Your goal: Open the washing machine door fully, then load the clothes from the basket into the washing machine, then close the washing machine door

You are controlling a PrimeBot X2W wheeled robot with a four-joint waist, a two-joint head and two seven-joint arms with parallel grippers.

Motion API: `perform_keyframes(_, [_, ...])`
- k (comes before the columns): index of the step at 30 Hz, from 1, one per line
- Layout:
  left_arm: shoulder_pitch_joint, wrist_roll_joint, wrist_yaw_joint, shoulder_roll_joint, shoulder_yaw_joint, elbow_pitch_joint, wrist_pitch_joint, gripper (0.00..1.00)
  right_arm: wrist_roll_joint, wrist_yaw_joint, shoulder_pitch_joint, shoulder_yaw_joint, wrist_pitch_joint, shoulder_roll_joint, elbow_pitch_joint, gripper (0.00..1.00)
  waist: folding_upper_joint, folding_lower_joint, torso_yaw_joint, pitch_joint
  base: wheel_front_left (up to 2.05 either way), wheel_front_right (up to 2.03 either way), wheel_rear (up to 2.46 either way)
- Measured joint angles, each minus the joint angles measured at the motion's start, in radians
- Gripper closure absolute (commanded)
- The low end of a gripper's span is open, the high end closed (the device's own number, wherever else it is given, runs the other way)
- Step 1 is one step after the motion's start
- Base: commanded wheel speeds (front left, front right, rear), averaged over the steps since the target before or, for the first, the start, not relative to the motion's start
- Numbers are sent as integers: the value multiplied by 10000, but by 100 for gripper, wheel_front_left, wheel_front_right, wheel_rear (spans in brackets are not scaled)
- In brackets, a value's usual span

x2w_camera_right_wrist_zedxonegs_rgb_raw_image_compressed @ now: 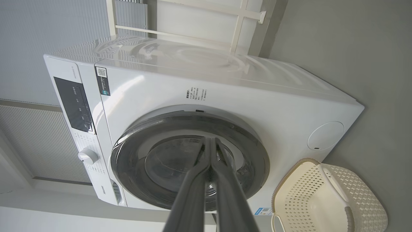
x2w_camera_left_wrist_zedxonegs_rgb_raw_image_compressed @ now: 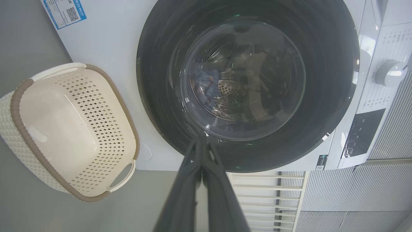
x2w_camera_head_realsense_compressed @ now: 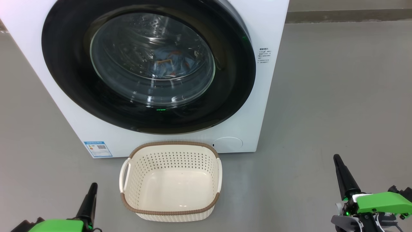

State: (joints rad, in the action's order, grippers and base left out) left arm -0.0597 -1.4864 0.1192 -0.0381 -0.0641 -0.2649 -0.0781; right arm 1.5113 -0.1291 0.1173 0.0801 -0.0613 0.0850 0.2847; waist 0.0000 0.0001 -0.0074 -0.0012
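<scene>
Left gripper (x2w_camera_head_realsense_compressed: 93, 187) and right gripper (x2w_camera_head_realsense_compressed: 337, 158), each with its two dark fingers pressed together on nothing, stand at the near left and near right, well apart from the washing machine (x2w_camera_head_realsense_compressed: 273, 38). Washing machine door (x2w_camera_head_realsense_compressed: 64, 64) lies flat against the machine's front; whether its latch has caught cannot be told. Clothes (x2w_camera_head_realsense_compressed: 172, 62), blue with orange print, lie inside the drum, seen through the glass. Basket (x2w_camera_head_realsense_compressed: 170, 143) stands on the floor just in front of the machine, between the grippers, with nothing in it. Task judged complete or nearly so. Hazards: an uncaught latch would let the door swing out; an arm sweeping inward could knock the light basket aside.
</scene>
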Motion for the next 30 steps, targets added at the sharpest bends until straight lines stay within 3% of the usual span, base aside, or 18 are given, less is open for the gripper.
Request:
perform_keyframes(12, [-78, -1108, 13, 6, -157, -25, -290, 100, 1018, 0, -69, 332, -311, -209, -42, 100, 0, 0, 74, 14, 0, 0, 0])
perform_keyframes(30, [-80, -1127, 13, 8, -173, -40, -290, 100, 1051, 0, -155, 351, -313, -226, -48, 100, 0, 0, 74, 14, 0, 0, 0])
